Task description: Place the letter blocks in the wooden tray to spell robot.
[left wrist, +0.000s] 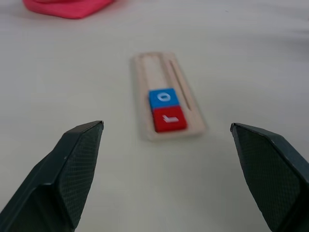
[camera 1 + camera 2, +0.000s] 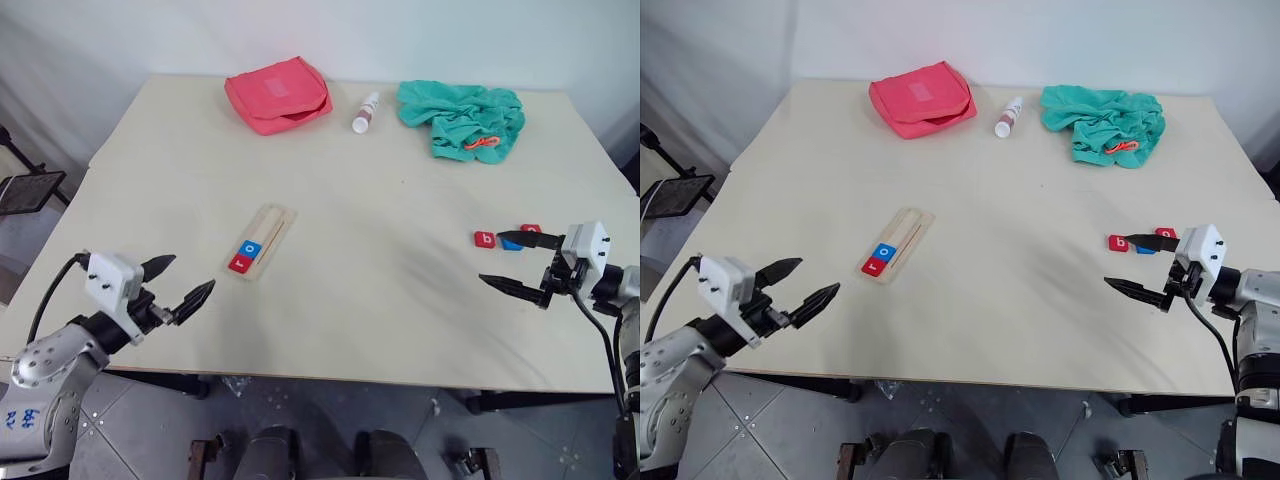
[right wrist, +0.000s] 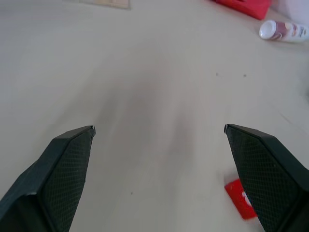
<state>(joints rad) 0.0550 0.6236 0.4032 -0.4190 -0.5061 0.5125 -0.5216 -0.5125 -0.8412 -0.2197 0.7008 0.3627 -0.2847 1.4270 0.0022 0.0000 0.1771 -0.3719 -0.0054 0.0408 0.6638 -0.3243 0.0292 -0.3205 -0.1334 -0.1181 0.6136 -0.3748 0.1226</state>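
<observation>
Left wrist view: pale wooden tray [image 1: 166, 96] with red r, blue o; both pincers wide open, empty

White "r" on red tile [image 1: 169, 120], "o" on blue tile [image 1: 163, 97], both in wooden tray [image 1: 147, 72]; "b" on separate red tile [image 2: 485, 239].

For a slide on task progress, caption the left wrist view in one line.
Open left gripper faces the pale wooden tray holding a red r block and blue o block.
</observation>
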